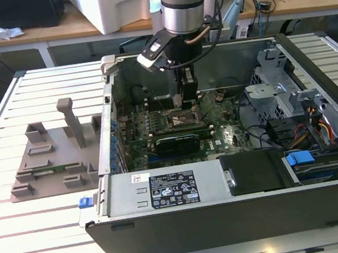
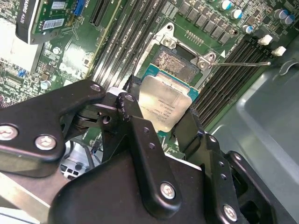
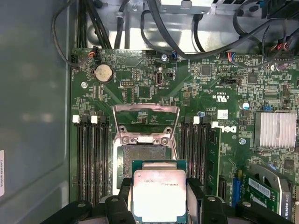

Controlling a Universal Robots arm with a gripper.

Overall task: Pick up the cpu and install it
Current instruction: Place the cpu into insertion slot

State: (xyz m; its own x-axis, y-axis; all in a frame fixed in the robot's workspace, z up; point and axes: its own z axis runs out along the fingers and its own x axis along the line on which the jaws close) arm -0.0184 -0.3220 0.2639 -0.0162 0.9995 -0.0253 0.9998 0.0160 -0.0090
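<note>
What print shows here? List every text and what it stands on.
cpu top: lines of print, too small to read.
Label on the grey box: too small to read.
Board markings: "DELL"; fine print too small to read.
Card sticker: "QUADRO", the rest hard to read.
Nothing else can be quoted with confidence.

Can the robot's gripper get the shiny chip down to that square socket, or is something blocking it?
Probably yes. The gripper holds the cpu just above the socket. The socket's metal frame is flipped up out of the way, so nothing seems to cover it.
</note>
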